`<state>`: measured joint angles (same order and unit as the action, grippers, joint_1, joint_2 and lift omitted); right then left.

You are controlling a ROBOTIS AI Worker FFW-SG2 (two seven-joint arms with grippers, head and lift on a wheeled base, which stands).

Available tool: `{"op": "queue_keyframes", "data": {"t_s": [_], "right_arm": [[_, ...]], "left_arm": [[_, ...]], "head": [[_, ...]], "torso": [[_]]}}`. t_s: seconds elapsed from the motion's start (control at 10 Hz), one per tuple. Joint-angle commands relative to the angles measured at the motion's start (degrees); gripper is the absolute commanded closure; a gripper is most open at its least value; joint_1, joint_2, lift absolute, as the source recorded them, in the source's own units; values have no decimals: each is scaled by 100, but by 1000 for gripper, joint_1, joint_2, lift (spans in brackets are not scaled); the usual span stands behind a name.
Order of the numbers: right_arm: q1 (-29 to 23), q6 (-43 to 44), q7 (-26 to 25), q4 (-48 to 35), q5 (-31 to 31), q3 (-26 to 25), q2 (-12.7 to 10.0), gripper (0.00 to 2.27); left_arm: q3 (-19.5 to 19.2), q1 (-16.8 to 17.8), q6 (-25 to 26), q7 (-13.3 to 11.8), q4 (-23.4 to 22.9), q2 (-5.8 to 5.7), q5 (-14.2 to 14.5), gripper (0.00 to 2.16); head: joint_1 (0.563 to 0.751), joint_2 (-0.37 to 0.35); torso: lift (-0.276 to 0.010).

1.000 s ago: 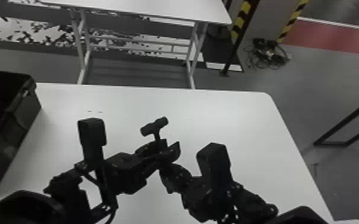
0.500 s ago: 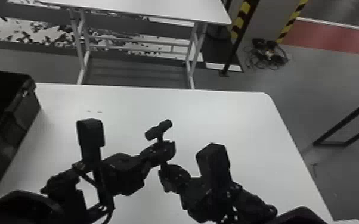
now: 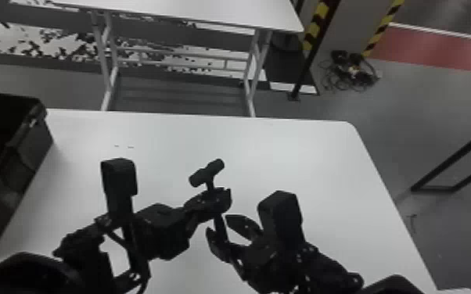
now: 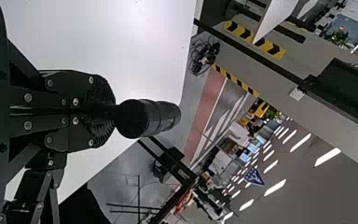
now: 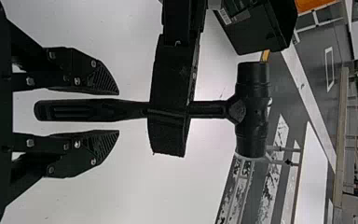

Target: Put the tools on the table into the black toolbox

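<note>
The left gripper [image 3: 226, 197] is clamping the hammer [image 3: 206, 174] by its handle above the desk [image 3: 293, 156]. The right gripper [image 3: 218, 224] is holding its fingers apart around the handle's end. At nine o'clock, the black toolbox [image 3: 31, 146] is sitting.

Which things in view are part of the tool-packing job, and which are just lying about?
Job:
- black mallet, held in the left gripper
- right gripper, open around the handle's end
- black toolbox
- white table

Lying or standing about:
- heap of cables on the floor
- second table behind
- black metal frame
</note>
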<state>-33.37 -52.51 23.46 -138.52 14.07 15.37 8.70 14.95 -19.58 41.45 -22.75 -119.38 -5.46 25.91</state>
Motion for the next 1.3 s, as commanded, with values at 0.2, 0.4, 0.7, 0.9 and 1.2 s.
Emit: {"op": "queue_keyframes", "data": {"t_s": [0.2,0.4,0.7,0.9,1.2], "right_arm": [[-126,69,-96,-8,-238,-245,0,87],[-320,456,-96,10,-827,-755,-35,87],[-495,1510,-87,247,-1934,-1608,-290,80],[-531,2090,-61,484,-2628,-2188,-501,87],[-610,2214,229,774,-3244,-3005,-729,93]], "left_arm": [[-247,59,0,-1,-86,-25,-7,2132],[-625,59,0,16,-341,-69,-86,2132],[-1196,-11,-124,139,-666,-148,-270,2132],[-1556,-55,-317,262,-754,-218,-437,2132],[-2136,-64,-545,342,-859,-429,-481,2135]], "head": [[695,-213],[695,-195],[695,-138],[695,-97],[695,-75]], "torso": [[-75],[-75],[-75],[-75],[-75]]}}
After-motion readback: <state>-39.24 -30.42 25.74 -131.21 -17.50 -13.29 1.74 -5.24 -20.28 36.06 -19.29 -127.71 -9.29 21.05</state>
